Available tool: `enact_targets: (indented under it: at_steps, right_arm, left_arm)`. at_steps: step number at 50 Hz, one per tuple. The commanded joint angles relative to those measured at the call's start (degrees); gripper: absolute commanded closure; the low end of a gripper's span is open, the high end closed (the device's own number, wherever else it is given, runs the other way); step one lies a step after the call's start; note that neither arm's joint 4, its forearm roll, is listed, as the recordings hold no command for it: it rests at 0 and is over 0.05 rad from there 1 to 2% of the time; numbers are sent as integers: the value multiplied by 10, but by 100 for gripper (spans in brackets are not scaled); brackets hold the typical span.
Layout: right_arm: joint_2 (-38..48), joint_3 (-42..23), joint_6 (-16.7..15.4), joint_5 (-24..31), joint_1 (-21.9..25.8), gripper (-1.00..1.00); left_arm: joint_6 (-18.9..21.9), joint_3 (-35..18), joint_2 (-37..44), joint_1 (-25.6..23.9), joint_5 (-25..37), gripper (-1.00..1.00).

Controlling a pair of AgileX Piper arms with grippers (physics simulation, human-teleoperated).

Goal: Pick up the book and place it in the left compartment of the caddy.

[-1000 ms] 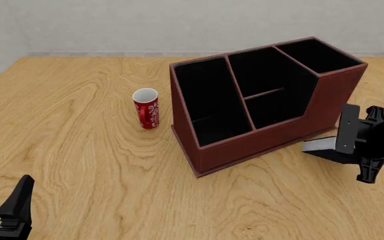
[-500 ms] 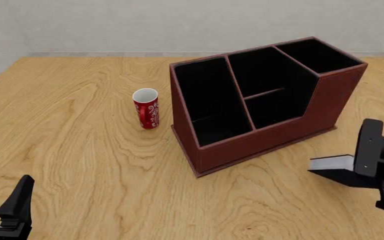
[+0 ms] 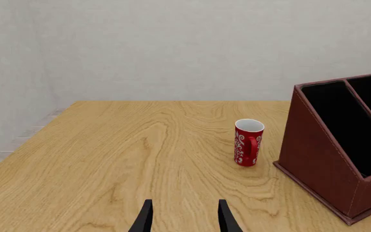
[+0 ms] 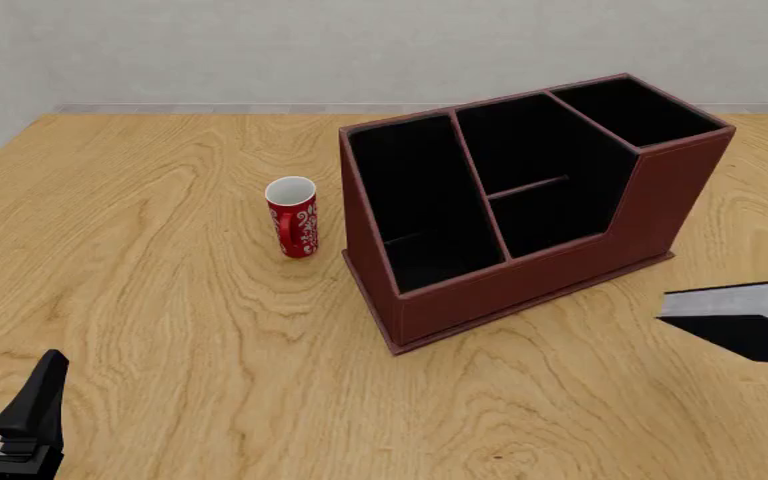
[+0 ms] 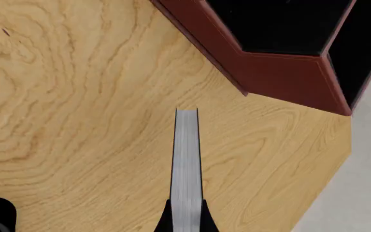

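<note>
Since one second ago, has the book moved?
Yes. The book has moved toward the table's near right edge, away from the caddy, held by the right gripper.

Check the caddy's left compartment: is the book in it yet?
No. The left compartment shows only black interior; the book is outside the caddy, clamped in the right claw.

My table (image 4: 157,300) is light wood with a bold swirling grain. 2 things rest on it: the caddy (image 4: 531,270), right of center and angled, and a small red patterned cup (image 4: 292,217) standing upright just left of it, near but apart.
</note>
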Motion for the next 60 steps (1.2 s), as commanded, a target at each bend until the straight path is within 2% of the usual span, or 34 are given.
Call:
enact_targets:
  at_steps: [1,3,4,6,7,8,9,12,14,15,16,17,19,20,21,23,24,25,27,28,29,30,31,34,36,39,42,45,47,50,56,57,58,60]
  right_arm:
    - [-17,-50,67,49,22,100]
    - [-13,-59,105,50,50,100]
    - [-14,-59,107,50,52,100]
    - [-12,-69,143,50,80,100]
    - [4,-81,161,50,66,100]
    - [-8,-82,165,50,90,100]
    - [-6,-93,195,50,115,100]
    - [-4,-106,212,50,132,100]
    - [-2,-108,239,50,157,100]
    - [-1,-110,236,50,150,100]
    - [7,-119,267,50,164,100]
    - [6,-124,265,50,166,100]
    - [8,-135,285,50,190,100]
    - [19,-143,295,50,177,100]
    - [11,-141,300,50,209,100]
    - [17,-158,331,50,226,100]
    - [24,-153,323,50,201,100]
    - [19,-157,337,50,234,100]
    - [23,-161,342,50,228,100]
    - [27,-168,366,50,251,100]
    - [27,-168,366,50,251,100]
    - [35,-176,390,50,268,100]
    - [35,-177,390,50,268,100]
    - [47,-195,425,50,294,100]
    - [53,-204,426,50,293,100]
    - [68,-234,474,50,334,100]
    - [83,-259,503,50,362,100]
    - [90,-269,505,50,367,100]
    - [101,-282,523,50,375,100]
    - [112,-297,527,50,374,100]
    - [133,-333,598,50,433,100]
    - [133,-333,598,50,433,100]
    - [137,-346,628,50,462,100]
    - [142,-347,620,50,456,100]
  left_arm:
    - [0,0,0,0,0,-100]
    - [0,0,0,0,0,-100]
    - [0,0,0,0,0,-100]
    - [0,0,0,0,0,-100]
    - [0,0,0,0,0,-100]
    - [0,0,0,0,0,-100]
    - [0,0,0,0,0,-100]
    - [0,0,0,0,0,-100]
    - [0,0,0,0,0,-100]
    - [0,0,0,0,0,-100]
    - [0,0,0,0,0,-100]
    - [0,0,0,0,0,-100]
    - [0,0,0,0,0,-100]
    - [0,0,0,0,0,-100]
    - [0,0,0,0,0,-100]
    - [0,0,0,0,0,-100]
    - [0,0,0,0,0,-100]
    - [0,0,0,0,0,-100]
    - [0,0,0,0,0,-100]
    - [0,0,0,0,0,-100]
    - [0,0,0,0,0,-100]
    - [0,0,0,0,0,-100]
    - [0,0,0,0,0,-100]
    - [0,0,0,0,0,-100]
    - [0,0,0,0,0,-100]
    - [0,0,0,0,0,-100]
    - [0,0,0,0,0,-100]
    - [0,0,0,0,0,-100]
    - [0,0,0,0,0,-100]
    - [0,0,0,0,0,-100]
    - [0,0,0,0,0,-100]
    - [0,0,0,0,0,-100]
    - [0,0,0,0,0,-100]
    - [0,0,0,0,0,-100]
